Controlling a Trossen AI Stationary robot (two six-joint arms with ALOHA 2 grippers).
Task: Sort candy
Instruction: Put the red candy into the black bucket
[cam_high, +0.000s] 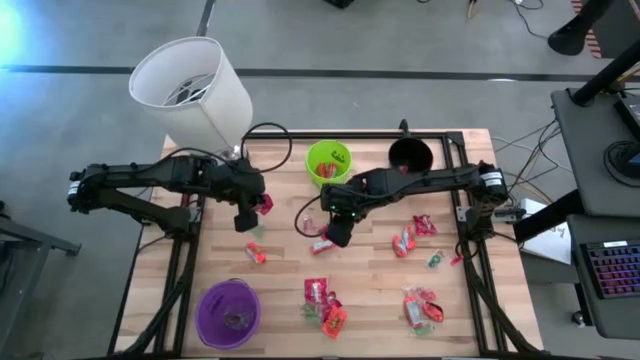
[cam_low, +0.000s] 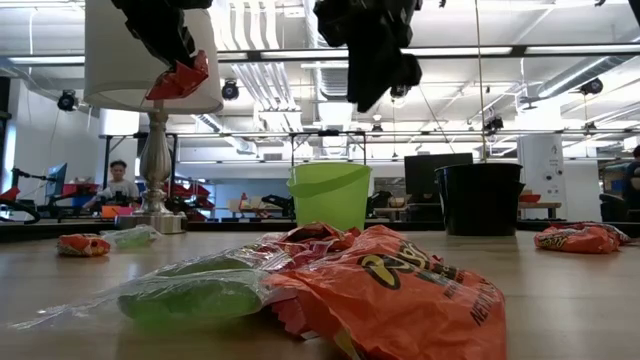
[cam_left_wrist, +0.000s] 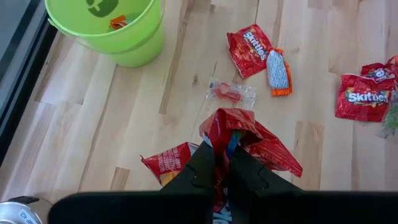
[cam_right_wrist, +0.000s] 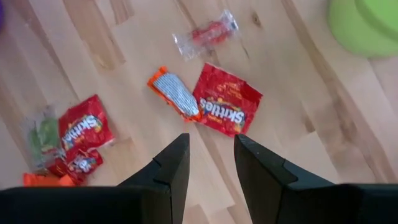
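My left gripper (cam_left_wrist: 222, 163) is clamped on a red candy packet (cam_left_wrist: 249, 134), lifted clear of the table (cam_high: 370, 290). My right gripper (cam_right_wrist: 210, 157) hangs with its fingers apart and empty above a red Skittles packet (cam_right_wrist: 227, 107). The green cup (cam_high: 328, 161) seems to hold one orange piece; more candy lies scattered.

Three cups — green (cam_high: 328, 161), black (cam_high: 409, 155), purple (cam_high: 228, 312) — one lamp (cam_high: 190, 88), two arms.
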